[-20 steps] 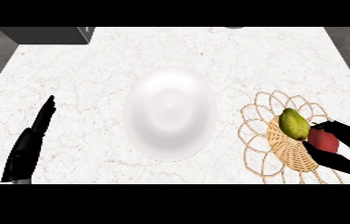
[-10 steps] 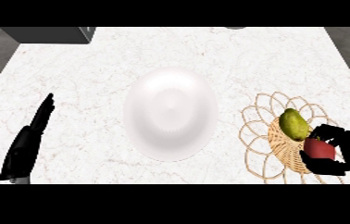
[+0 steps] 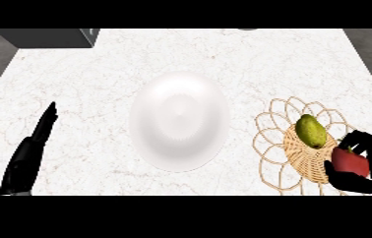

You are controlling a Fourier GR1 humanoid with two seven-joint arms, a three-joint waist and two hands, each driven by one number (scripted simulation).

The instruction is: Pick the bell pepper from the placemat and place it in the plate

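Red bell pepper in the right robot hand — the lift off the placemat is the step in hand.

The pepper sits at the right edge of the woven placemat, with the dark fingers curled round its lower and outer sides, so this robot hand is gripping it. A yellow-green fruit lies just beside the pepper, toward the plate. To do this well, I judge, raise the pepper straight up before any sideways travel — that keeps it from nudging the fruit. Then carry it over the mat's looped rim to the plate, which stands left of the placemat on the marbled table, and lower it near the plate's middle. The left robot hand rests open, fingers straight, far left of the plate.
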